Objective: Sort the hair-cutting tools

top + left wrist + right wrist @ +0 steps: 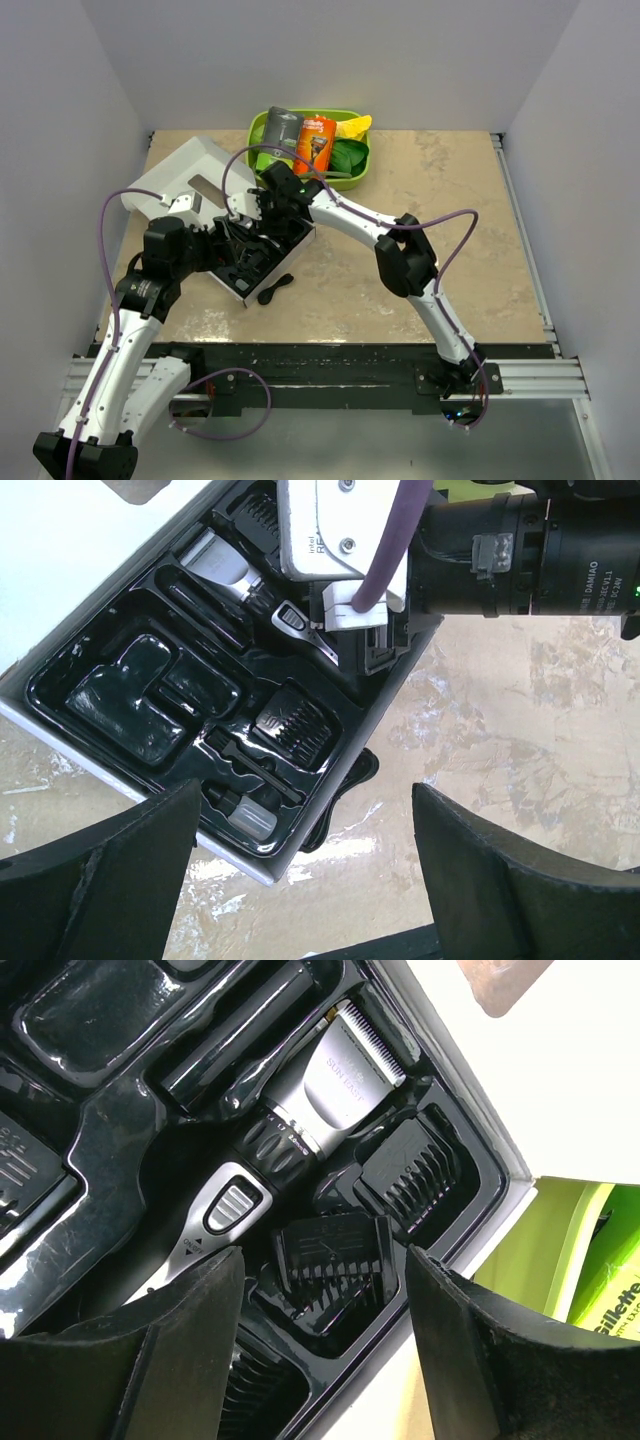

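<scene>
A white box holds a black moulded tray (243, 288). In the right wrist view the black clipper (300, 1125) with its silver blade head lies in its slot. Beside it a small black guide comb (330, 1255) lies loose and slightly askew in a compartment. My right gripper (325, 1260) stands open around that comb, with a gap on each side. My left gripper (305, 805) hangs wide open above the tray's near corner, holding nothing. A small black curved piece (275, 290) lies on the table, just beside the box.
Other combs (410, 1175) (290, 725) fill tray slots. The box's white lid (185, 170) lies open to the back left. At the back, a green basket (365, 160) holds an orange razor package (316, 143) and a grey one (280, 128).
</scene>
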